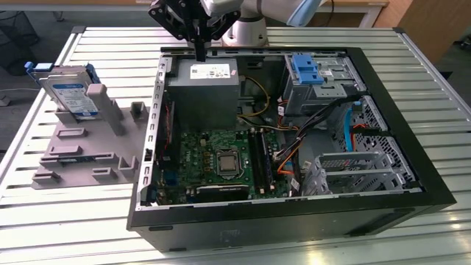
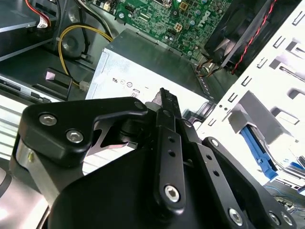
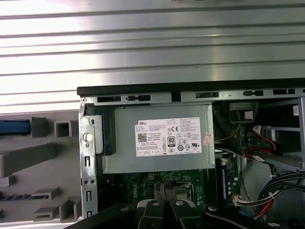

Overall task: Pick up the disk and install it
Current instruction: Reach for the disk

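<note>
The disk (image 1: 70, 96) is a silver hard drive with a white-and-blue label in a blue bracket. It stands tilted on a grey fixture (image 1: 81, 149) at the exterior view's left, outside the computer case. A blue edge of the disk (image 3: 14, 127) also appears in the first wrist view. My gripper (image 1: 199, 54) hangs over the case's back edge, above the grey power supply box (image 1: 202, 91), well to the right of the disk. Its black fingers (image 2: 165, 98) are pressed together with nothing between them; the gripper (image 3: 164, 185) is shut and empty.
The open black computer case (image 1: 397, 187) lies on a slatted metal table (image 1: 44, 215). Inside are a green motherboard (image 1: 213, 157), cables, a drive bay with a blue latch (image 1: 305, 69) and a metal drive cage (image 1: 353, 171). The arm's base (image 1: 246, 30) stands behind the case.
</note>
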Motion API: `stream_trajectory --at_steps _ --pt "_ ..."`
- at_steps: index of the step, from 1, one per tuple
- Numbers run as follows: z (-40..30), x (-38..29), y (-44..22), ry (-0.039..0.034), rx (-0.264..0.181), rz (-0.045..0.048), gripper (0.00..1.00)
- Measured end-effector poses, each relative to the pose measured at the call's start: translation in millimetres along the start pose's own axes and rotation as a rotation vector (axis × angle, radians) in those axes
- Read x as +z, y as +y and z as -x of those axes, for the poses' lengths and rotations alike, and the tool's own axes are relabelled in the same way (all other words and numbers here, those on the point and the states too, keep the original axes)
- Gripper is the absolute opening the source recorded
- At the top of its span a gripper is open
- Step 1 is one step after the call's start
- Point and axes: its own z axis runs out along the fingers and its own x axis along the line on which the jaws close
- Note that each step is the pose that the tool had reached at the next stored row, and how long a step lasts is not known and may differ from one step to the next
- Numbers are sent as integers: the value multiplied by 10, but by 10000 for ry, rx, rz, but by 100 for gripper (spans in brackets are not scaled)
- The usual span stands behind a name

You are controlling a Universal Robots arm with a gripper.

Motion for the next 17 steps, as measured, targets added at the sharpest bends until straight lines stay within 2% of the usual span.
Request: stream_trajectory --at_steps 17 --pt "-59 12 -5 3 0 -1 11"
